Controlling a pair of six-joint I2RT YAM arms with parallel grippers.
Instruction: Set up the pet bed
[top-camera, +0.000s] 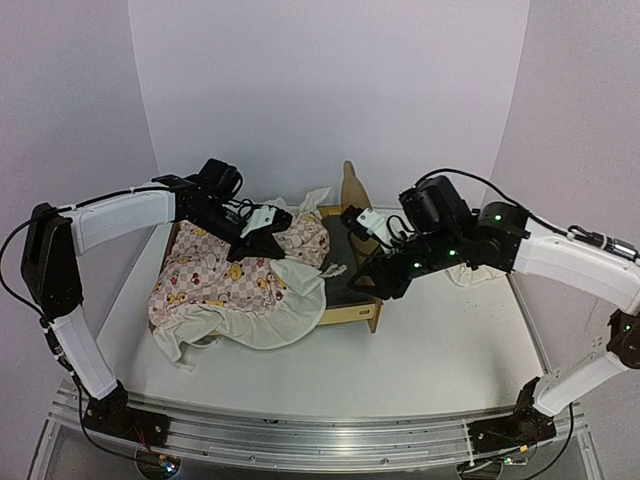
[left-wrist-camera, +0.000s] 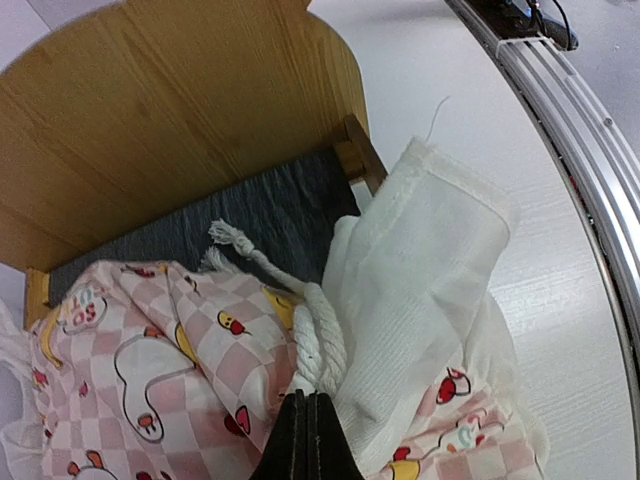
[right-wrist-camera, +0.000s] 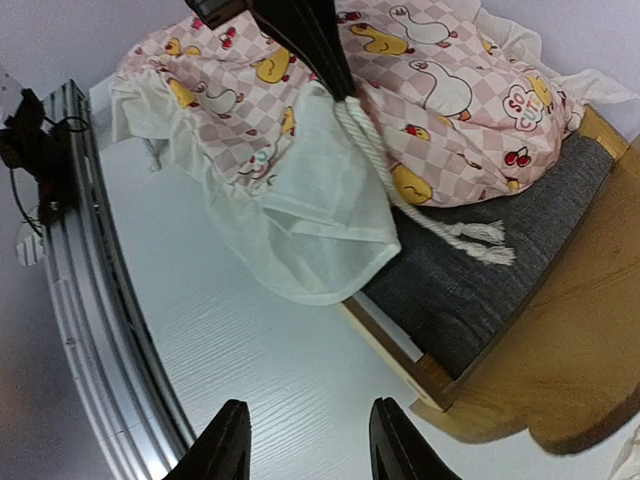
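The pet bed (top-camera: 352, 305) stands mid-table, its wooden headboard (left-wrist-camera: 180, 120) upright and its dark grey base (right-wrist-camera: 500, 290) partly bare. A pink checked duck quilt (top-camera: 225, 285) lies heaped over the bed's left part and spills onto the table, its cream lining (right-wrist-camera: 320, 210) hanging over the frame's edge. My left gripper (left-wrist-camera: 307, 400) is shut on a white twisted rope (left-wrist-camera: 320, 345) above the quilt. The rope's frayed ends (right-wrist-camera: 480, 240) rest on the grey base. My right gripper (right-wrist-camera: 308, 410) hangs open over bare table beside the bed's near corner, holding nothing.
An aluminium rail (top-camera: 300, 430) with cables runs along the table's near edge. A pale bit of cloth (top-camera: 475, 275) shows behind the right arm. White walls close off the back and both sides.
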